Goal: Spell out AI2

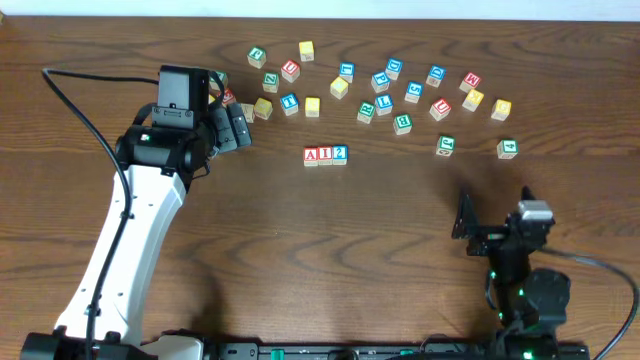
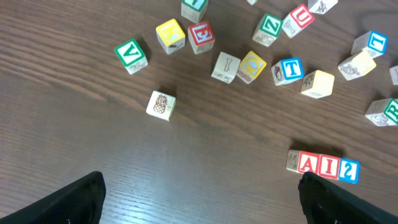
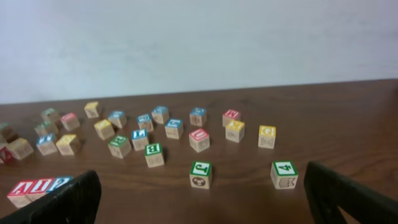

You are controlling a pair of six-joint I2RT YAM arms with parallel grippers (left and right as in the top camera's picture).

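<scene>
Three letter blocks stand touching in a row mid-table: a red A (image 1: 311,155), a red I (image 1: 325,154) and a blue 2 (image 1: 340,154). The row also shows in the left wrist view (image 2: 323,166) and at the lower left of the right wrist view (image 3: 38,188). My left gripper (image 1: 232,125) is open and empty, left of the row, beside the loose blocks; its fingers frame bare table (image 2: 199,199). My right gripper (image 1: 468,222) is open and empty near the front right, with nothing between its fingers (image 3: 199,199).
Many loose letter blocks lie scattered across the back of the table, among them a green A (image 2: 132,55), a blue T (image 2: 288,70), a green J (image 3: 200,173) and a green 4 (image 3: 283,173). A black cable (image 1: 80,110) runs along the left.
</scene>
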